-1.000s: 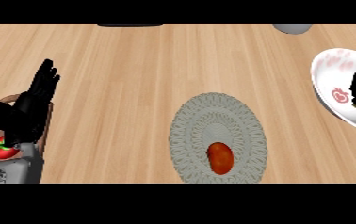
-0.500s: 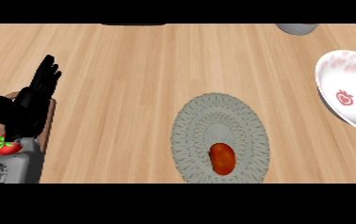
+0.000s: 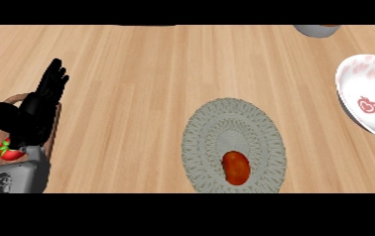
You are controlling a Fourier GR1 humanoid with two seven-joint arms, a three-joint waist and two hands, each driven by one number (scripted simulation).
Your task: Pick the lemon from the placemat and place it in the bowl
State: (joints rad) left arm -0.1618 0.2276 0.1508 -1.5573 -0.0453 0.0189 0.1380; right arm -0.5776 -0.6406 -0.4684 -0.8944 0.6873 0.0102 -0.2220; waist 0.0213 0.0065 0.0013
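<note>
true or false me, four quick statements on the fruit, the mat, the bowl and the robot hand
1. The reddish oval fruit lies on the grey placemat. True.
2. The left robot hand is curled round the fruit. False: it rests open at the view's left edge, apart from the fruit.
3. The white bowl sits at the view's right edge. True.
4. The fruit is inside the bowl. False: it is on the placemat.
</note>
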